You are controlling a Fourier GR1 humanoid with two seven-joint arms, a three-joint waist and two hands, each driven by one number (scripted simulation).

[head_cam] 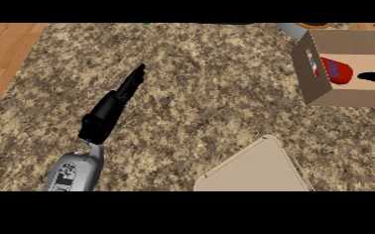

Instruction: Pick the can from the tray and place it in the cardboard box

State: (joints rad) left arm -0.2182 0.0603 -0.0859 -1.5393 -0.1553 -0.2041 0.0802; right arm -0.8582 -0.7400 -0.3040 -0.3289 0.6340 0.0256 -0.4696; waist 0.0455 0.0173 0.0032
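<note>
Since the can [335,71] already lies inside the cardboard box [344,95] at about two o'clock on the counter [198,79], I judge the main job as good as done. It rests on its side, red with a blue and white label, showing through the open top of the box. The tray [256,171] sits at about five o'clock, near the lower edge, and the part I can see carries nothing.

My left hand [121,99] shows at about nine o'clock, well apart from both box and tray, fingers straight and stretched toward one o'clock, holding nothing. I cannot find my right hand with any certainty; a dark sliver at the right edge beside the can could be part of it, but I cannot tell.

What is left, as I read it, is only to confirm the release and bring the arm clear.
</note>
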